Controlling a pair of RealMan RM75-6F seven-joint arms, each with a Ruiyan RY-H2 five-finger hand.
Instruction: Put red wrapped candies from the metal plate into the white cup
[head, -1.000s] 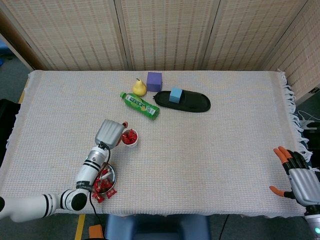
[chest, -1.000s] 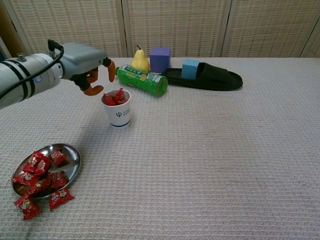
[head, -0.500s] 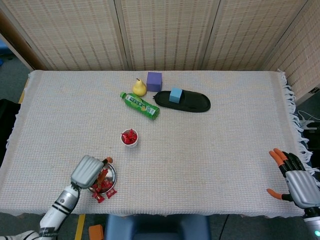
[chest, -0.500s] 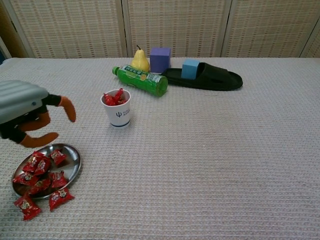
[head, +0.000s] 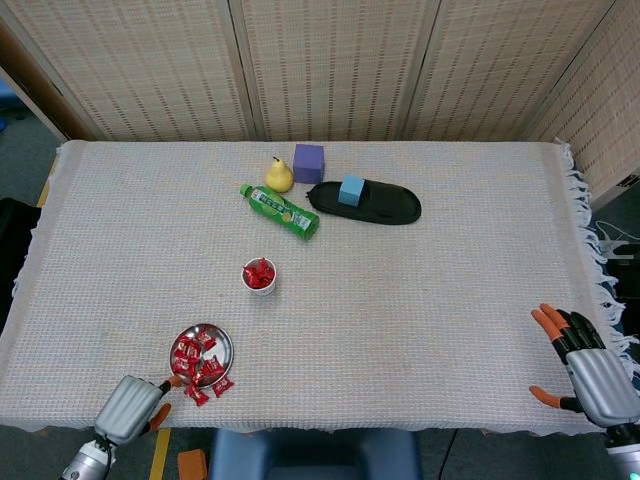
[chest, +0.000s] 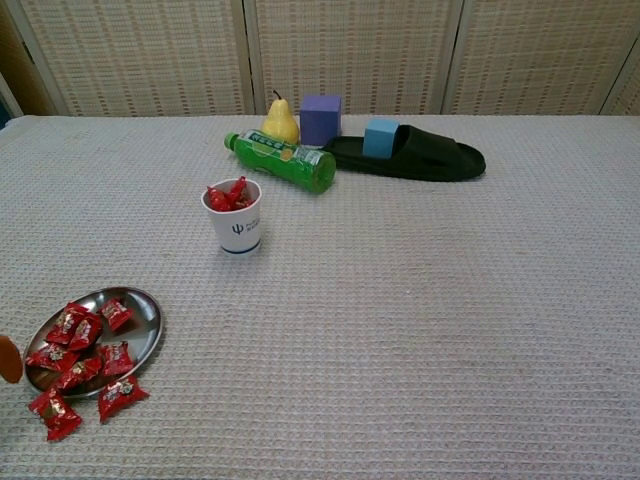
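The left hand has pulled back from the white cup to the table's near edge, its back to the head camera, so I cannot tell how its fingers lie; in the chest view only one orange fingertip shows at the frame's left edge. Red wrapped candies lie heaped on the plate, with two spilled onto the cloth just beside its rim. More fill the white cup, which stands upright farther back. The right hand rests at the near right corner, fingers spread and holding nothing, partly cut off by the frame.
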